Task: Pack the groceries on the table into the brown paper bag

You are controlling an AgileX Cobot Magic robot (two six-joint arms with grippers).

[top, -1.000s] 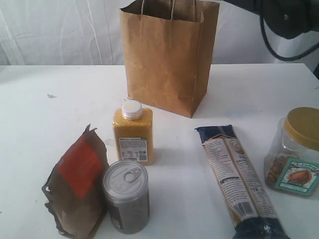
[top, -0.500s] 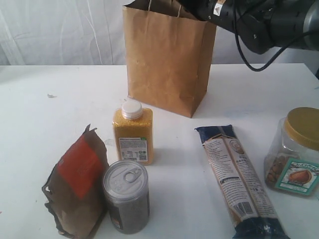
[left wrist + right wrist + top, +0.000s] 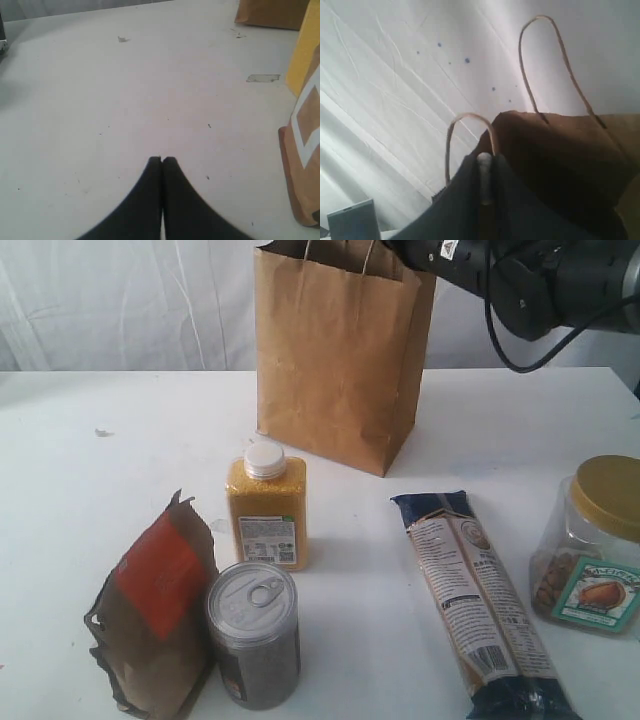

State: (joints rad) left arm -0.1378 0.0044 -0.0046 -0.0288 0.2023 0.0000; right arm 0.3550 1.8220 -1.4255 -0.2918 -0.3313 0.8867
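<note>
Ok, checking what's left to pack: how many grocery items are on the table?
5: orange-labelled pouch and pull-tab can front left, yellow-grain bottle behind them, pasta packet lying centre-right, gold-lidded jar far right. The paper bag may hide others.

At table far middle: paper bag. Before it, slightly left: bottle, upright. Closer to the front: can, with pouch just beside on its left. Right of bottle: pasta packet, flat, lengthwise front to back. Right of that: jar.
</note>
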